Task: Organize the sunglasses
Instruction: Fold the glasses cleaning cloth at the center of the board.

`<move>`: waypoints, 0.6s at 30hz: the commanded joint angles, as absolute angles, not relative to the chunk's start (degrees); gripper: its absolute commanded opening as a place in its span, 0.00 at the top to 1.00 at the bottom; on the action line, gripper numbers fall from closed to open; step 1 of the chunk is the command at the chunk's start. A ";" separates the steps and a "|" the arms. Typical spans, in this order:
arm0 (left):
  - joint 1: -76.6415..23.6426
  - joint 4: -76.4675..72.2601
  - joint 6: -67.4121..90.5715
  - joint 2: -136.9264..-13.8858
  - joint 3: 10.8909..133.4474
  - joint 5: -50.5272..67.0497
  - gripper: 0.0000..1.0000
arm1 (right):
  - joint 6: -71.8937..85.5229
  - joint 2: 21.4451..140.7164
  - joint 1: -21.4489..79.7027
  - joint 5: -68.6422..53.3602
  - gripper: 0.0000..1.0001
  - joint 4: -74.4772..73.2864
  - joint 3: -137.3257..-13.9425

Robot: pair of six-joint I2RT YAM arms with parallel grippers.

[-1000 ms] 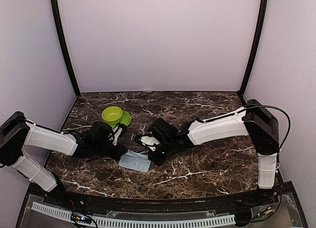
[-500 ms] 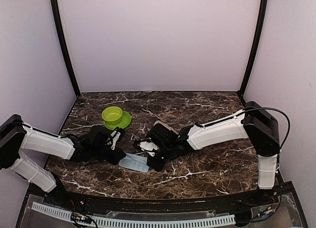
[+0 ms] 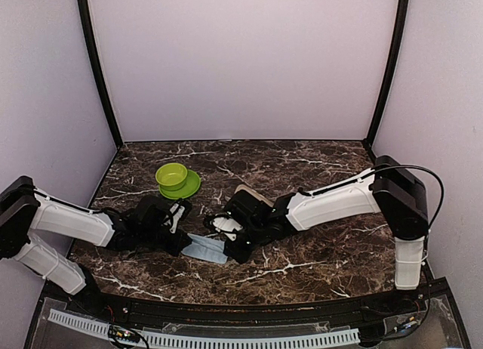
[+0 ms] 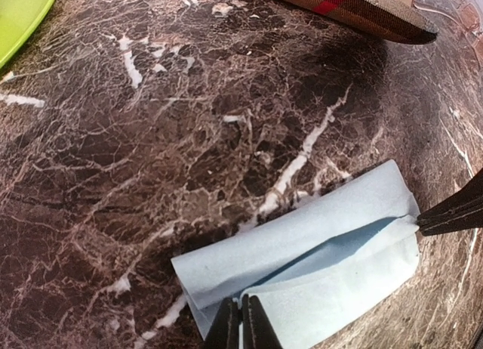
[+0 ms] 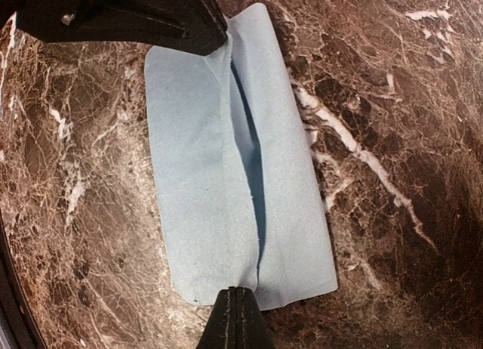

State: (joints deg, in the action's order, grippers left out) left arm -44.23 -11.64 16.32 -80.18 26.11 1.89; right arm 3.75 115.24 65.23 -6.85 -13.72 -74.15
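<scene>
The left gripper (image 4: 242,319) is pinching one short end of the light blue cloth (image 4: 302,266), its jaws closed tight on it, while the right gripper (image 5: 236,311) is clamping the opposite end likewise; gripping both ends is probably steadying the fold along its central crease. The plaid case (image 4: 339,5) is lying just beyond; the sunglasses themselves are not showing clearly in any view.

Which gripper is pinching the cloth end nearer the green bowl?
The left gripper: it pinches the blue cloth at the end on the green bowl side; the right gripper pinches the opposite end.
</scene>
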 commanded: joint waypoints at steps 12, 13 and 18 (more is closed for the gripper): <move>-44.82 -5.16 12.00 -77.32 27.77 0.23 0.98 | 4.66 112.86 66.14 -7.65 1.00 -12.56 -73.31; -44.82 -5.06 11.85 -77.30 27.76 0.14 0.98 | 4.70 112.85 66.18 -7.64 1.00 -12.45 -73.30; -44.87 -4.55 11.48 -76.96 28.25 0.31 0.98 | 4.83 113.10 66.24 -7.91 1.00 -12.35 -73.46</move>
